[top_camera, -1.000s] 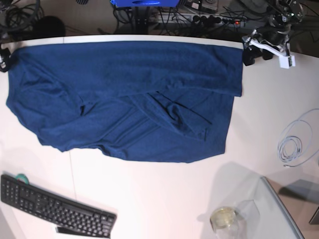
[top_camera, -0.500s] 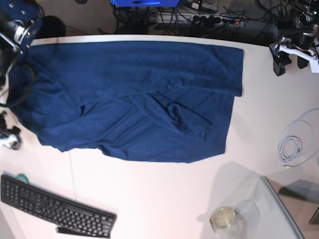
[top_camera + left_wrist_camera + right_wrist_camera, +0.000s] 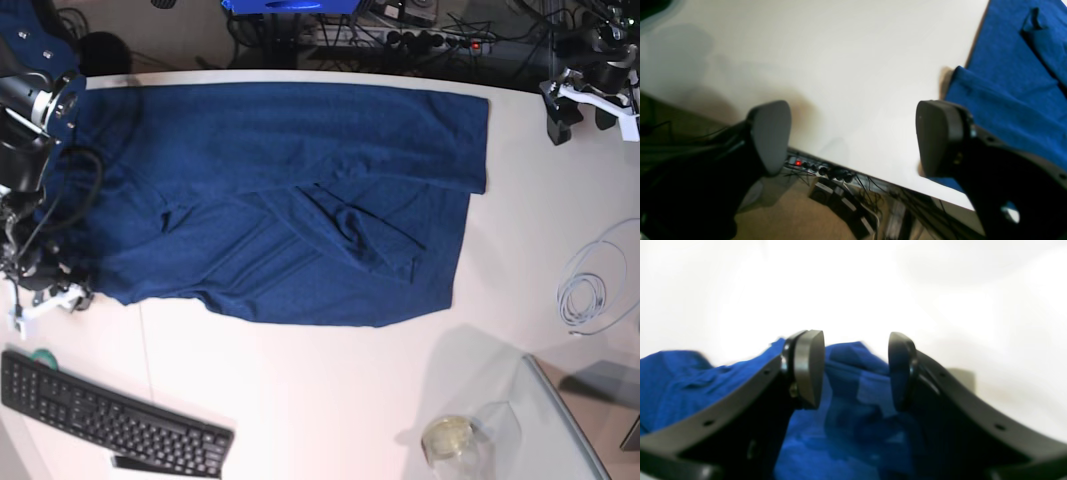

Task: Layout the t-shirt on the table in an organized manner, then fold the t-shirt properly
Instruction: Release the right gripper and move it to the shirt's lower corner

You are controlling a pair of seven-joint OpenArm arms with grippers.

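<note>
The left gripper stands wide open over bare table, the t-shirt off beyond one pad; it sits about where it was half a second ago. The right gripper, parted and holding nothing (as far as the blur allows), has dropped to the shirt's near-left edge, cloth showing between its jaws.

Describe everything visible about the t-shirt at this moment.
The t-shirt is plain dark navy soft fabric, no print. It lies flat on the white table, its upper edge along the table's far edge, with a folded layer and creased flaps bunched across its middle. The left gripper is open and clear of it, beside its corner. The right gripper is open at the shirt's opposite edge; whether it touches the cloth is unclear.
</note>
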